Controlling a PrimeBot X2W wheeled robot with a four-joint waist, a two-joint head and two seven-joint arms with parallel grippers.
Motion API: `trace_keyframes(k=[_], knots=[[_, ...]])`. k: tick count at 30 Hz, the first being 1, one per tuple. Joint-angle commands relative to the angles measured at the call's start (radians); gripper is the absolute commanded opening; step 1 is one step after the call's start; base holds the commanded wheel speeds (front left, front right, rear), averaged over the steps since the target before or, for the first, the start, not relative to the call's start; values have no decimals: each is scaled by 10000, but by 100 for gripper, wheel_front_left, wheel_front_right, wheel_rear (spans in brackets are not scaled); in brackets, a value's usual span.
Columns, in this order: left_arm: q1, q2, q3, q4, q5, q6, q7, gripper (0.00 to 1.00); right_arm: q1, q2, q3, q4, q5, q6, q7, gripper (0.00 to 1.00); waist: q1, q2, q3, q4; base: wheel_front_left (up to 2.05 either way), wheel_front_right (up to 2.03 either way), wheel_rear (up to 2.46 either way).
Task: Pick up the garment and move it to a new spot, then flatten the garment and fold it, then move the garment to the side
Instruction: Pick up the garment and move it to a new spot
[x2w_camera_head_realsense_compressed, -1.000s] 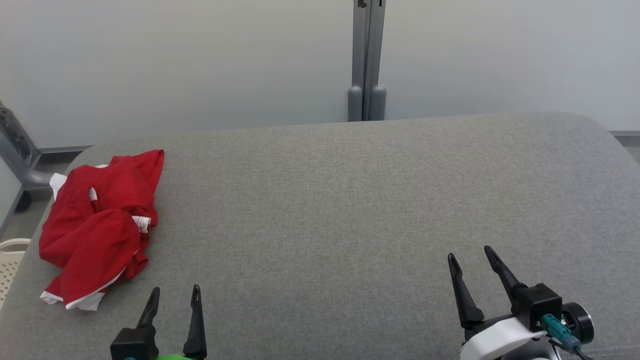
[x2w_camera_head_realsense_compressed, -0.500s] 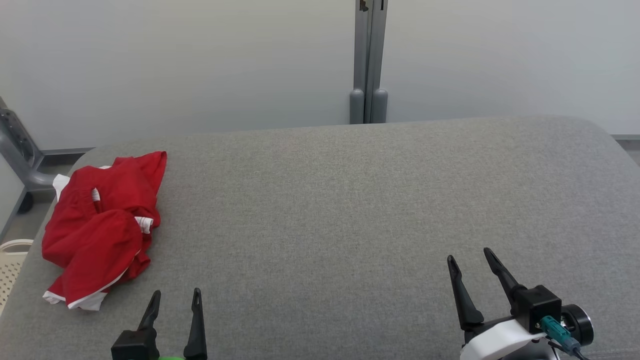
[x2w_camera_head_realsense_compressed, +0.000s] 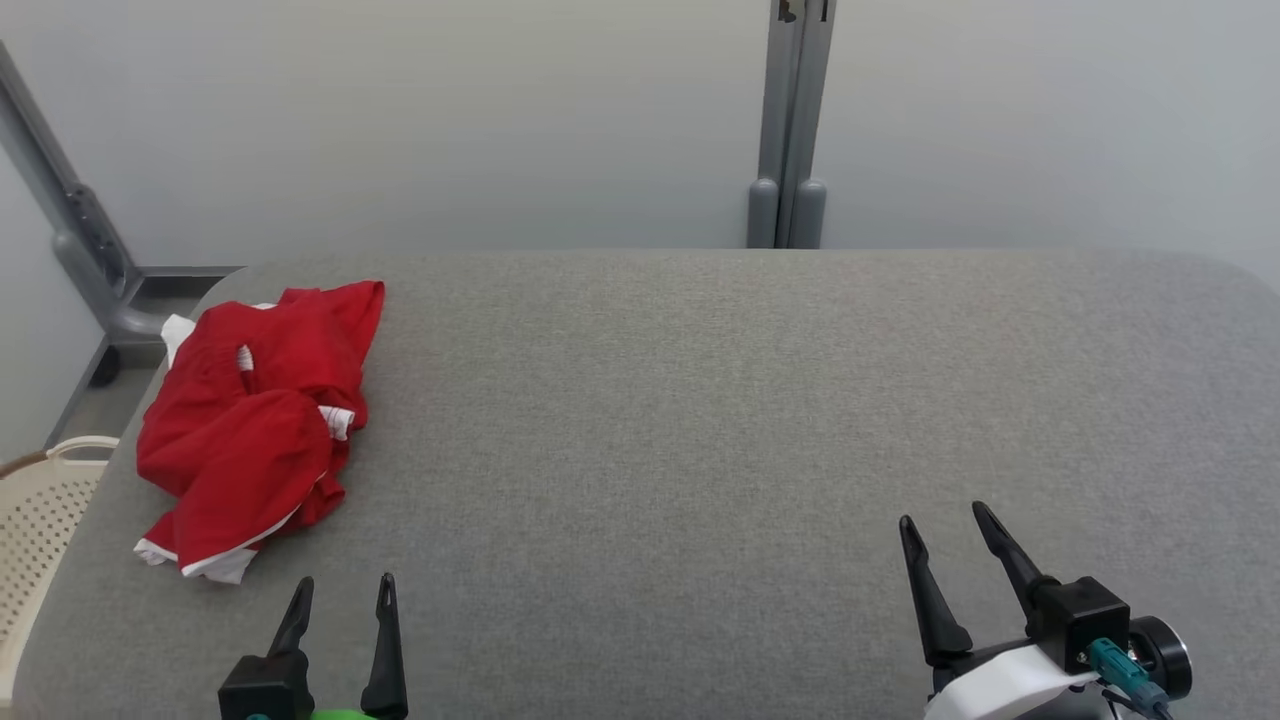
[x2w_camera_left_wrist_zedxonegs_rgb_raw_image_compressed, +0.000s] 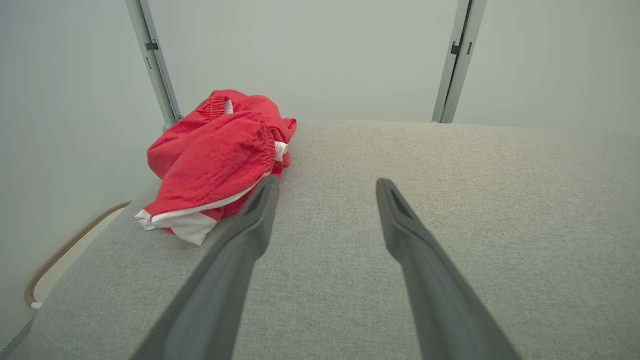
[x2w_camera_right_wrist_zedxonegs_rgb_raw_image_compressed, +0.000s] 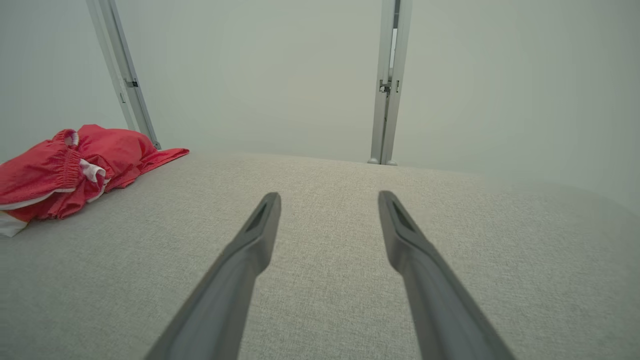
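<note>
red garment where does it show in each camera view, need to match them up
Head view: red garment lies crumpled at the left end of the grey table.
Left wrist view: red garment sits upper left of centre, by the table's left edge.
Right wrist view: red garment is at the left edge, about mid-height.
Shared landmark: the upright grey post at the wall behind the table, right of the garment in all three.
</note>
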Motion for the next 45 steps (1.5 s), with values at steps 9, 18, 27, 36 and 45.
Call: trace_keyframes(k=[9, 18, 27, 36, 45], knots=[[-193, 281, -20, -246, 87, 108, 164, 100, -1, -33, -17, -102, 282, 1, -28, 100, 0, 0, 169, 2118, 0, 0, 0], [-218, 372, -42, -437, -8, 159, 249, 100, -149, -34, -6, -58, 370, -1, -28, 100, 0, 0, 306, 3118, 0, 0, 0], [-556, 662, 39, -638, -83, 87, 619, 100, -153, -39, -33, -32, 324, -1, -28, 100, 0, 0, 375, 3108, 0, 0, 0], [-1969, 1184, -98, -627, 33, -193, 1915, 100, -187, -37, -97, -32, 175, -1, -28, 100, 0, 0, 647, 2386, 0, 0, 0], [-4373, 1276, -204, 1577, -247, -799, 2764, 100, -411, -36, -4, 15, -21, -1, -28, 100, 0, 0, 1442, 1384, 0, 0, 0]])
